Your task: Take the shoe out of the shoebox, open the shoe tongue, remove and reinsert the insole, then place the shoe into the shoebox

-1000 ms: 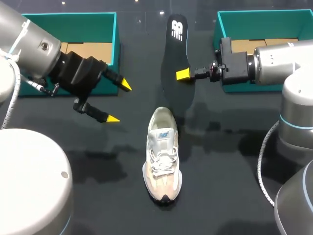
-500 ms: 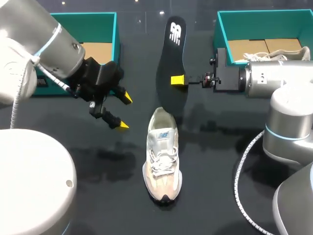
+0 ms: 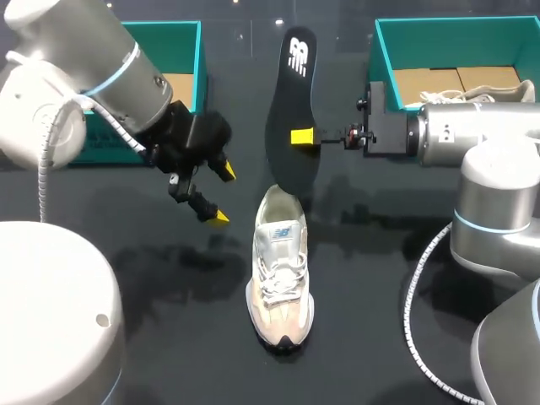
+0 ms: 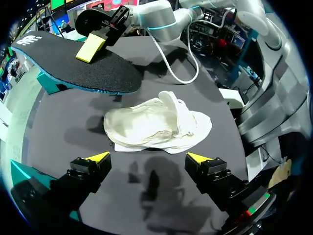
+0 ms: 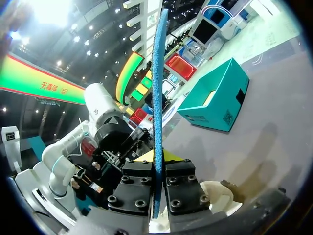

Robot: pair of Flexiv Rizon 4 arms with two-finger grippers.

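A white and beige shoe (image 3: 278,270) lies on the dark table, toe toward the front edge. In the left wrist view the shoe (image 4: 156,125) rests on its sole just ahead of my open left gripper (image 4: 147,159). From the head view, the left gripper (image 3: 221,194) hovers just left of the shoe's heel. My right gripper (image 3: 302,137) is shut on the black insole (image 3: 291,93), held in the air above and behind the shoe. The right wrist view shows the insole's blue edge (image 5: 157,98) clamped between the right gripper (image 5: 157,191), with the shoe (image 5: 215,193) below.
A teal shoebox (image 3: 199,67) stands at the back left behind my left arm. Another teal shoebox (image 3: 377,51) at the back right holds a second shoe (image 3: 515,91), partly hidden by my right arm. The left box (image 5: 215,100) also shows beyond the insole.
My left gripper has swung right and down, closer to the shoe's heel. The right gripper has shifted the insole slightly left; its lower end now hangs over the shoe's heel.
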